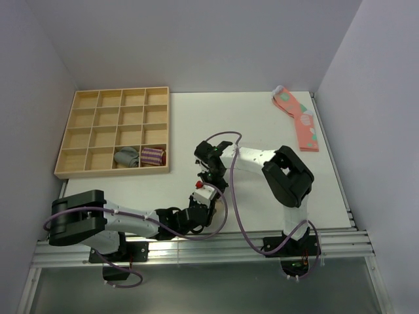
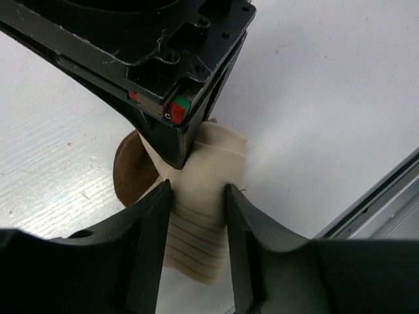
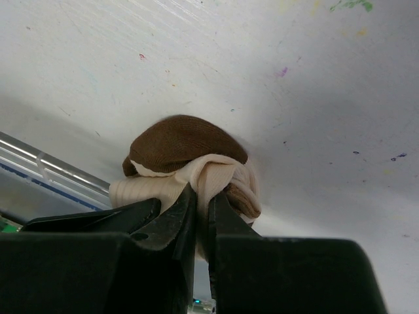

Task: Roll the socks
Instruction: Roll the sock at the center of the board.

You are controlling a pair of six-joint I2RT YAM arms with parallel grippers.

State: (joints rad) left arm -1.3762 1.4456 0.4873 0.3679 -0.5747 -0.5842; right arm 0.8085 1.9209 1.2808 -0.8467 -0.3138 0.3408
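Beige socks (image 2: 200, 235), bundled by the table's (image 1: 255, 118) near edge: soft, light, likely springy. Left gripper (image 2: 196, 196) clamps the ribbed sides; right gripper (image 3: 204, 196) pinches a fold. Best gripped across the whole roll.

Bright, even overhead light, soft shadows.
Your top view is sharp; in your wrist views the near fingers (image 2: 147, 255) blur black, and a grey shadow rings the socks (image 3: 190, 147) on the table (image 3: 294, 78).
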